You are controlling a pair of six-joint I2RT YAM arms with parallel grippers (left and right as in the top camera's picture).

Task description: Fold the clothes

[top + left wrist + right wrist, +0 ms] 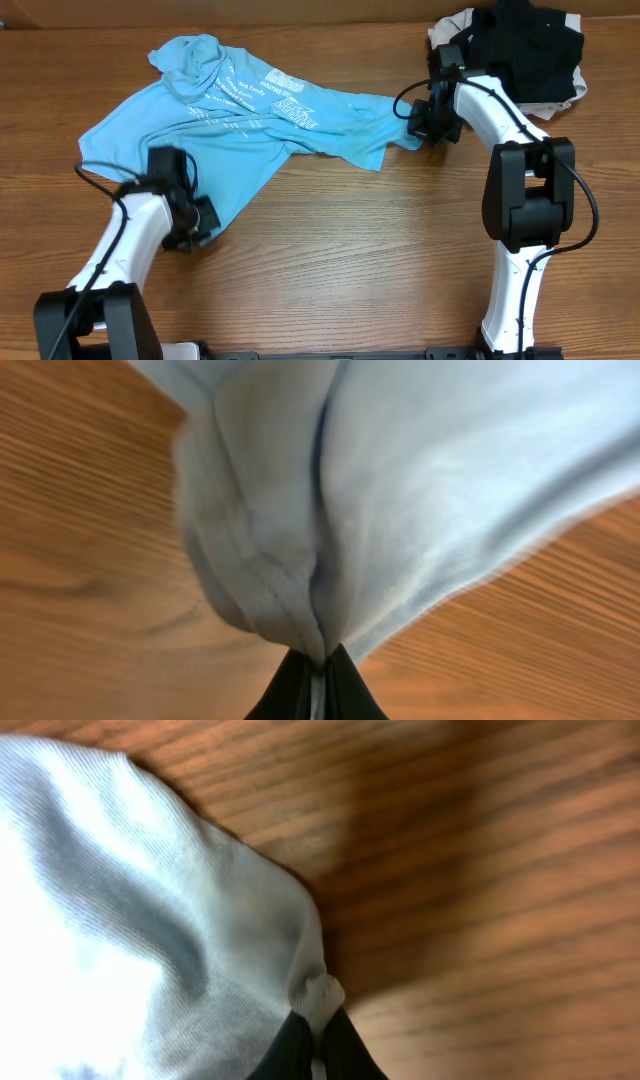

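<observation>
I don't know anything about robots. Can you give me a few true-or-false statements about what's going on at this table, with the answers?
1. The left gripper is shut on the blue T-shirt. True.
2. The right gripper hangs open, holding nothing. False: it is shut, pinching an edge of the T-shirt.
3. The T-shirt is neatly folded. False: it lies spread out and rumpled.
4. A black garment lies on top of a beige garment near the right arm. True.
</observation>
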